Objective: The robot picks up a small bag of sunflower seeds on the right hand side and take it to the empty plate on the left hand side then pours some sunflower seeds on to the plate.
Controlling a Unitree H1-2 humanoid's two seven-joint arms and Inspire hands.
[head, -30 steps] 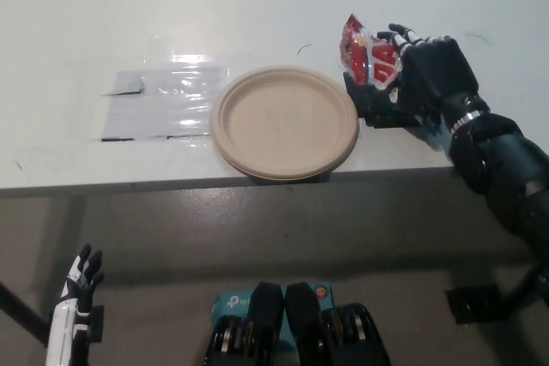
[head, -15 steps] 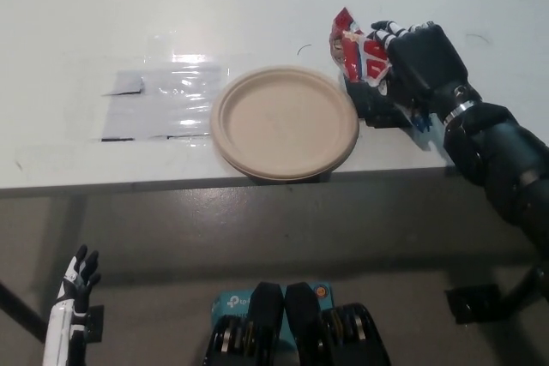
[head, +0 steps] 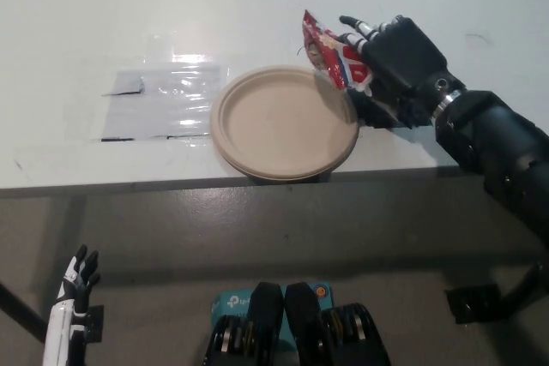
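The black right hand [head: 390,62] squeezes the red seed bag [head: 330,53] above the plate [head: 283,122] edge; tip it slowly over the middle.

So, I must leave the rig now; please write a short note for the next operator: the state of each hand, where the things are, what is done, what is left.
Right hand: shut on the bag of sunflower seeds, held above the table at the plate's right rim.
Left hand: open, resting low at the lower left, below the table edge.
Plate: at the near table edge, no seeds visible on it.
Done: bag picked up and brought to the plate's edge.
Left: bring it over the plate and pour some seeds.
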